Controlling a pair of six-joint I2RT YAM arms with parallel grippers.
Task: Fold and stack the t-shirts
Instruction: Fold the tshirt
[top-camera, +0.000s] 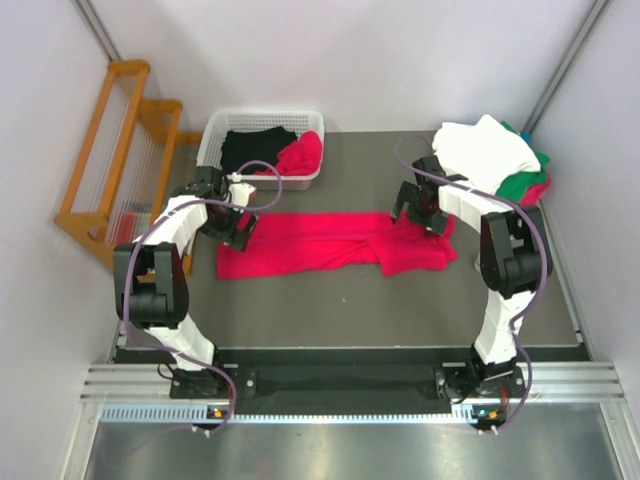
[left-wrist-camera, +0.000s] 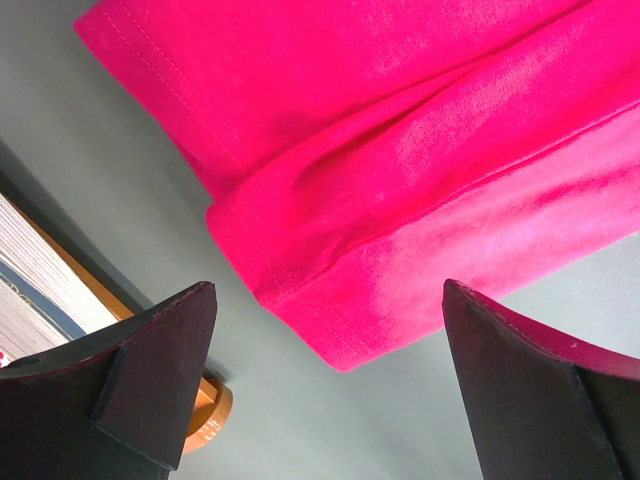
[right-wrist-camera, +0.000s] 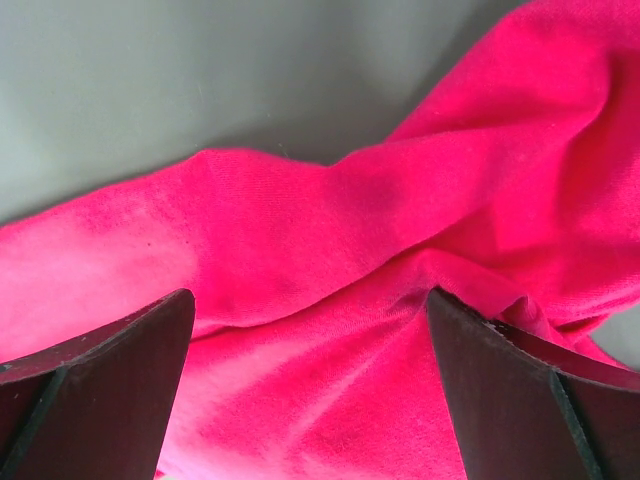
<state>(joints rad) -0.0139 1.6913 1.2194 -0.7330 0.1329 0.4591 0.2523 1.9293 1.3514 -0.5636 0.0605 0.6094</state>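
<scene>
Lying stretched across the middle of the table, the crimson t-shirt is a long, narrow band running from my left side to my right, already doubled lengthwise by the look of its stacked edges. I judge it light, limp and a little clingy: soft cotton that will sag and slide over itself, never hold a shape, and drag along the tabletop rather than lift cleanly. It will not break, but a pinch on only the top layer would peel the fold apart.

At its left end the hemmed corner shows two stitched layers lying one on the other, and that is where I would take hold, deep enough to catch both. At the right end the cloth is bunched into soft ridges; I would grip through the thick ridge, not the loose flap beside it.

My left gripper hangs just off that hemmed corner, fingers spread wide and holding nothing. My right gripper hovers directly over the rumpled end, equally wide apart and empty.

Further out, a white lattice basket at the back left holds a black tee and another red tee. At the back right sits a pile of tees, white on top with green and red beneath. An orange wooden rack stands beyond the table's left edge.
</scene>
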